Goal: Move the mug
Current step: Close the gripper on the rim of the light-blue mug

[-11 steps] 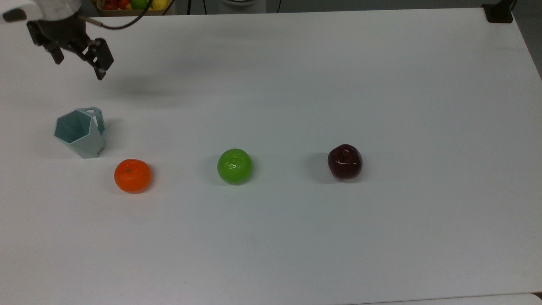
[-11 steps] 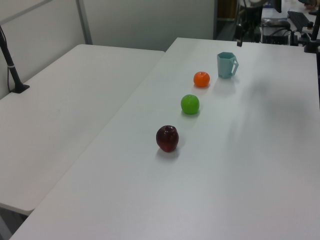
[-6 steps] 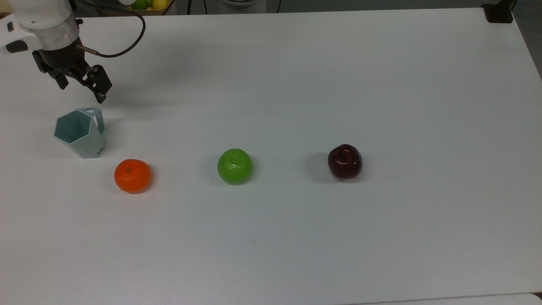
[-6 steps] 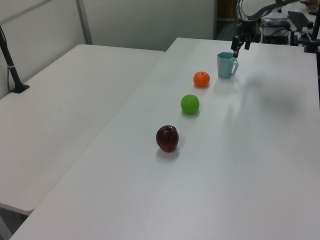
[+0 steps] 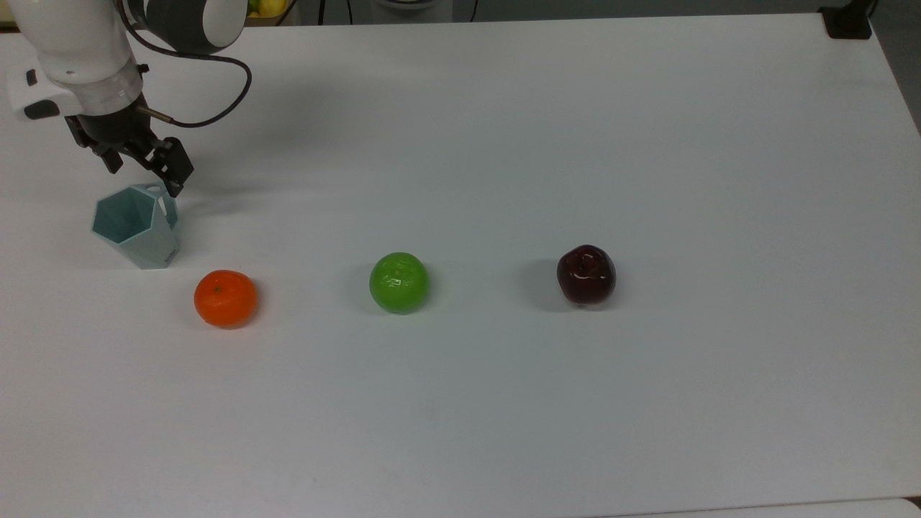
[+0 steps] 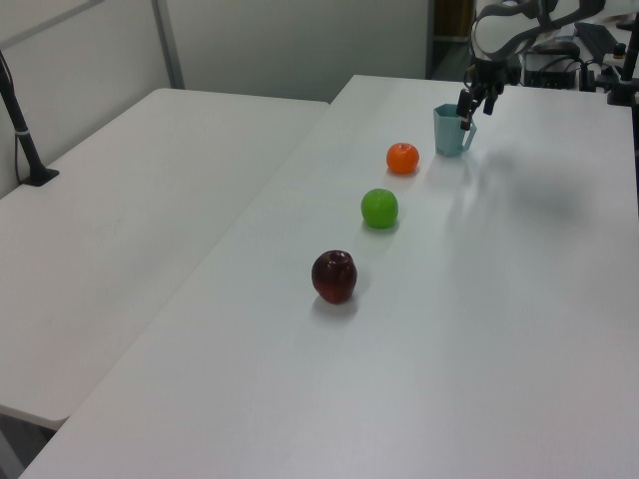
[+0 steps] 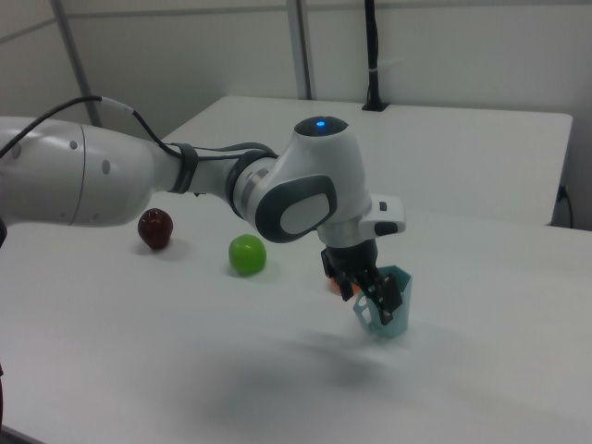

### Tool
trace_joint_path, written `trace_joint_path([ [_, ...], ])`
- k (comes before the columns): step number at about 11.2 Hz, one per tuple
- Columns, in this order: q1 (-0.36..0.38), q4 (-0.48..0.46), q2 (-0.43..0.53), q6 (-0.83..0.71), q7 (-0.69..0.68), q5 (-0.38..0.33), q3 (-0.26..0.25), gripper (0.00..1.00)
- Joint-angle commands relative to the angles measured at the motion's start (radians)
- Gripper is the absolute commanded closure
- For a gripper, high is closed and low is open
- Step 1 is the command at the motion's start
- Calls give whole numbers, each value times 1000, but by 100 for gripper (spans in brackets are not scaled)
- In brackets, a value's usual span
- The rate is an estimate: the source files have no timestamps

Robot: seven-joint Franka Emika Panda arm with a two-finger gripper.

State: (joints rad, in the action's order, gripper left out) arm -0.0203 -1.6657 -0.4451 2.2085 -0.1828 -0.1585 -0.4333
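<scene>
Top view: mug (image 5: 137,226) upright on white desk (image 5: 504,144), near the top view's left edge; pincer (image 5: 144,175) spread wide, empty, just above handle side. Orange (image 5: 225,298) near mug, then green apple (image 5: 399,282), dark red apple (image 5: 586,274) in row.
Left view: pincer (image 6: 473,112) at mug (image 6: 451,130) rim.
Right view: pincer (image 7: 372,294) beside mug (image 7: 392,310) handle.

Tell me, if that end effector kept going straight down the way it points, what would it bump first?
Most likely the mug: the end effector hangs just above its handle side, open. Depth is hard to judge.
</scene>
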Motion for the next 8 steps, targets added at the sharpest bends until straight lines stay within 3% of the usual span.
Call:
trace_joint_path([
  [1,14,-28,-3,55,-8,-22,2,7],
  [2,17,-29,-7,66,8,-22,4,7],
  [5,19,-29,-12,68,9,-22,5,32],
  [8,19,-31,-12,68,9,-22,8,66],
])
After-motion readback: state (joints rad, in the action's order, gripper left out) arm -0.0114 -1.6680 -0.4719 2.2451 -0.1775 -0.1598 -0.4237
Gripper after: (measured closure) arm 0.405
